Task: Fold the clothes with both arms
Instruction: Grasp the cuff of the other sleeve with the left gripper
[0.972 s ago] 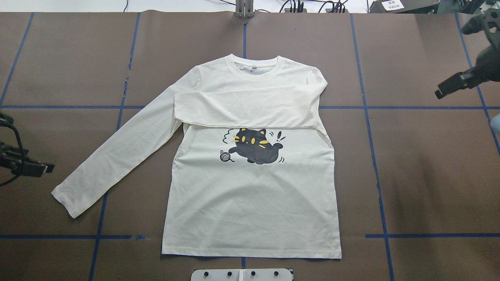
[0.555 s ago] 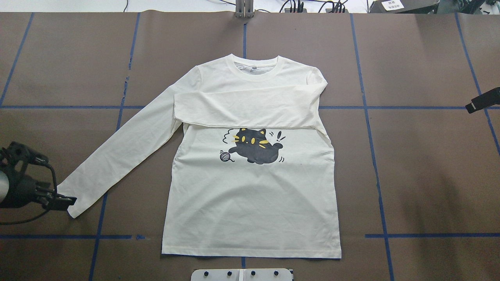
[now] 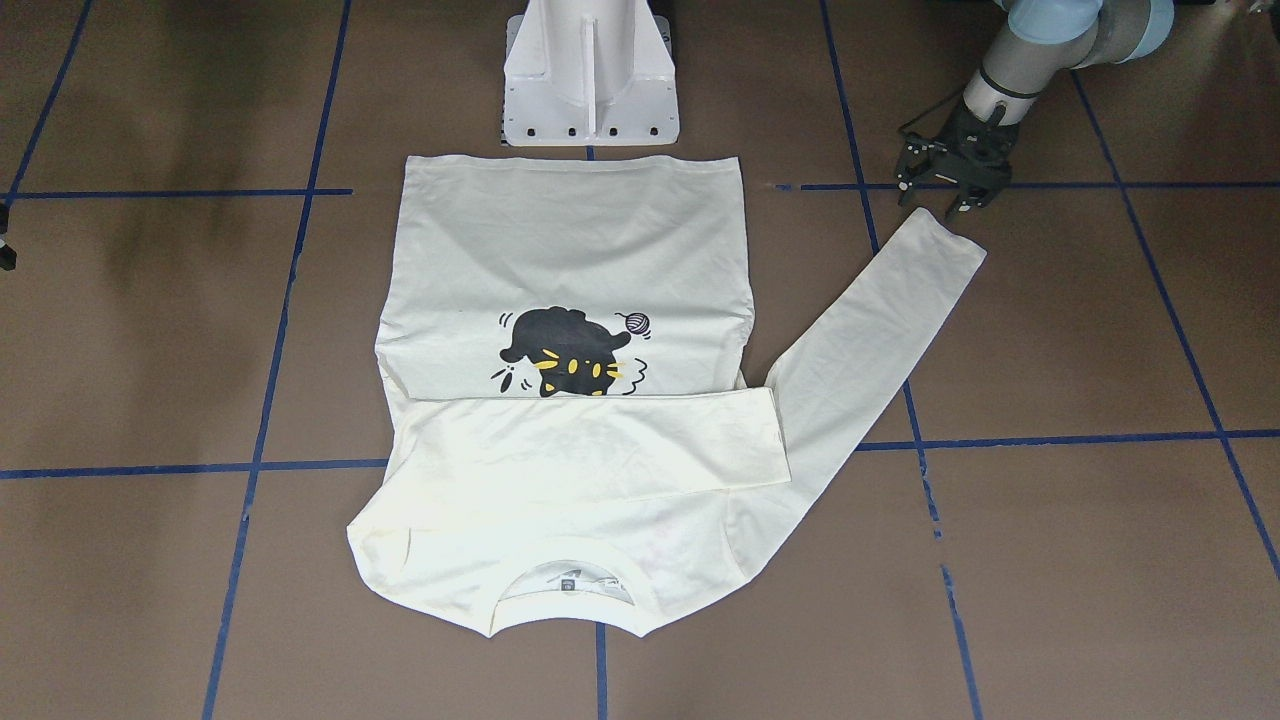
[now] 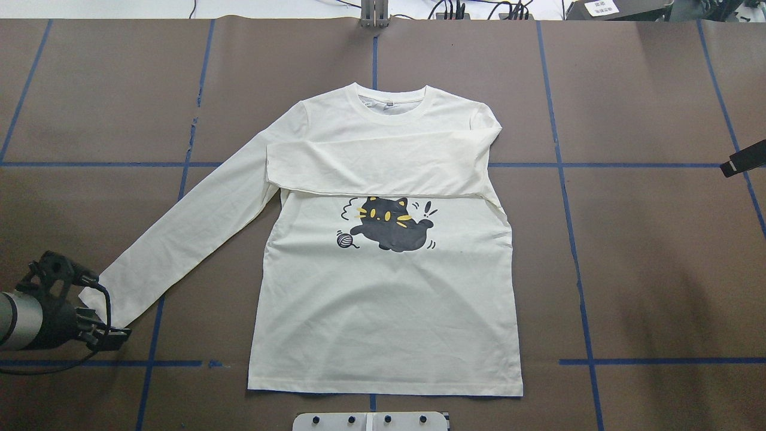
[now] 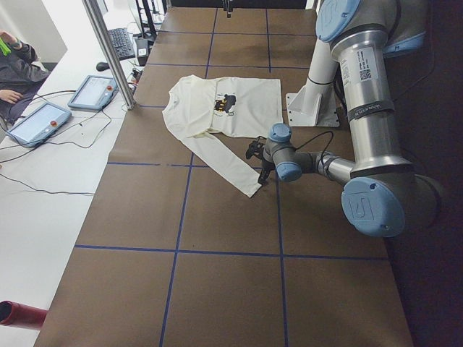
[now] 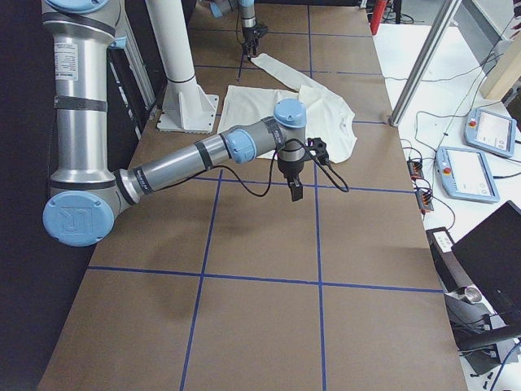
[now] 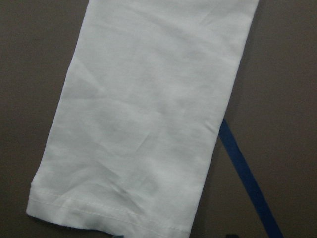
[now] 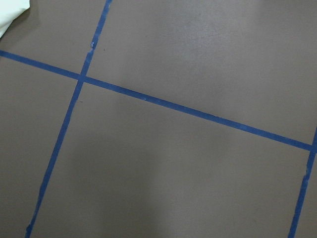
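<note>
Front-facing cam first: my left claw (image 3: pixel 942 198) has its fingers spread apart with nothing between them. It points down at the cuff (image 3: pixel 950 235) of the loose sleeve. The cuff lies just beside the tips, and I can't tell if they touch the cloth. The rest of the T-shirt (image 3: pixel 570 250) is flat on the bench (image 3: pixel 1080 350), well off to the side of that claw. The cat print (image 3: pixel 565 350) faces up and the other sleeve is folded across the chest. The white pedestal (image 3: pixel 590 70) is near the hem.

Overhead: the left claw is right at the cuff end, and the sleeve runs diagonally away from it to the shoulder. My right claw (image 4: pixel 742 158) is just a black sliver at the frame edge, well apart from the shirt. Can't tell if it's apart or together.

Left-side cam: the left arm (image 5: pixel 369 108) reaches low, with the claw at the sleeve end. A person (image 5: pixel 14 65) sits past the bench by two tablets (image 5: pixel 92 92).

Right-side cam: the right arm (image 6: pixel 187 159) is stretched out. Its claw hangs over a blue tape (image 6: pixel 317 187) line with the shirt beyond it. I'm not judging the fingers from here.

Left wrist cam: the cuff fills most of the view, lying flat, with tape beside it.

Right wrist cam: bare bench and crossing tape below the claw. There's only a shirt corner at the top-left edge.
</note>
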`<state>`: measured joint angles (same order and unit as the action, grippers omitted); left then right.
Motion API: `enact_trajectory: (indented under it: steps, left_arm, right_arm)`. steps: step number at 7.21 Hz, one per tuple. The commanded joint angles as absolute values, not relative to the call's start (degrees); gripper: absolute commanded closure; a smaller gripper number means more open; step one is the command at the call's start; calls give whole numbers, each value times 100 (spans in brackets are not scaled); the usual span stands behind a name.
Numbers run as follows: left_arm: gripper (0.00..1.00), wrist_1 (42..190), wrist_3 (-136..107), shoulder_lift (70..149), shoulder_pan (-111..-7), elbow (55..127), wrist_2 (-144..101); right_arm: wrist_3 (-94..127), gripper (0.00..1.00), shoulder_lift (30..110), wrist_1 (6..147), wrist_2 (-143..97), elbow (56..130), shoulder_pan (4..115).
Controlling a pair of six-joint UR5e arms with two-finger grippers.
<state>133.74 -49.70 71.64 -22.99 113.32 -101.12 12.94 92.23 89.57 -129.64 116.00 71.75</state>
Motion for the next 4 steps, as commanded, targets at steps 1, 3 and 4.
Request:
enact_trajectory:
  steps: [1, 3, 4]
  left_arm:
    - [36, 13377, -4975, 7172, -2276, 11250, -10037]
    - [65, 13368, -4983, 7181, -2276, 11250, -10037]
    - [100, 13377, -4983, 7181, -2285, 11250, -10011]
  right_arm:
    - [1292, 0, 9229, 8965, -12964, 11602, 7181]
    - [1292, 0, 9229, 8956, -12955, 11602, 7181]
    - [1292, 0, 9229, 8965, -12955, 11602, 7181]
